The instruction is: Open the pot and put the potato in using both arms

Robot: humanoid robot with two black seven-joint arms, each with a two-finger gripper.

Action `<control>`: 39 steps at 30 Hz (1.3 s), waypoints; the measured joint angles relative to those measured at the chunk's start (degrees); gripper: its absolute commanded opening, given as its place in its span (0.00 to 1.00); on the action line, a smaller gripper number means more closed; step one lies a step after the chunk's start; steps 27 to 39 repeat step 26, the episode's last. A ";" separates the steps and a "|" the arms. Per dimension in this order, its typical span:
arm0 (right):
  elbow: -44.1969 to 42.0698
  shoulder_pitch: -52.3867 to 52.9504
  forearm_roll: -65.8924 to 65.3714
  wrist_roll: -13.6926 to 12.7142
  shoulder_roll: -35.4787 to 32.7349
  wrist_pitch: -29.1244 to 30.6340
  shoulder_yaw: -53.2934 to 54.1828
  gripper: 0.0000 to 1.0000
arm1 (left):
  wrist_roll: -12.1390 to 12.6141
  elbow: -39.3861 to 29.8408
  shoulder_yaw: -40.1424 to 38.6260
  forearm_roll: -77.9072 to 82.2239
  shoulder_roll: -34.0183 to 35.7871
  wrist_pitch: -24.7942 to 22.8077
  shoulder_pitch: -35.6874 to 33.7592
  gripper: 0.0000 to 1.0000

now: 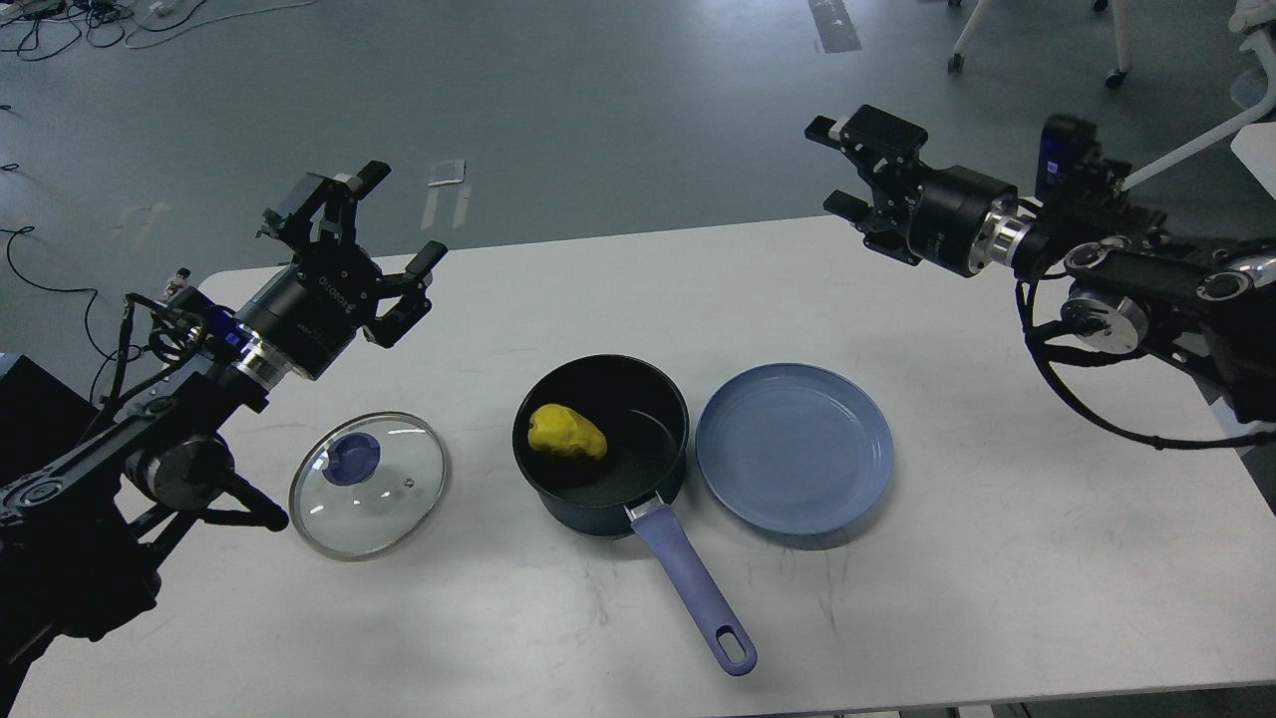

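Note:
A dark pot (638,469) with a blue handle stands open in the middle of the white table (997,558). A yellow potato (566,432) lies inside it on the left. The glass lid (370,483) with a blue knob lies flat on the table to the pot's left. My left gripper (384,234) is open and empty, raised above the table's far left, behind the lid. My right gripper (832,165) is open and empty, raised over the table's far right edge, well away from the pot.
An empty blue plate (795,447) sits right beside the pot on its right. Grey floor lies beyond the table's far edge, with chair legs (1037,40) at the top right and cables at the top left.

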 measured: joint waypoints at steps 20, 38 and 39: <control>-1.62 -16.94 9.83 0.00 0.76 8.33 11.22 1.00 | 0.00 0.13 -0.09 0.00 -2.37 0.00 3.03 0.98; -1.53 -17.03 9.85 0.00 0.91 8.05 12.57 1.00 | 0.00 0.18 -0.09 0.00 -3.08 0.00 3.36 0.98; -1.53 -17.03 9.85 0.00 0.91 8.05 12.57 1.00 | 0.00 0.18 -0.09 0.00 -3.08 0.00 3.36 0.98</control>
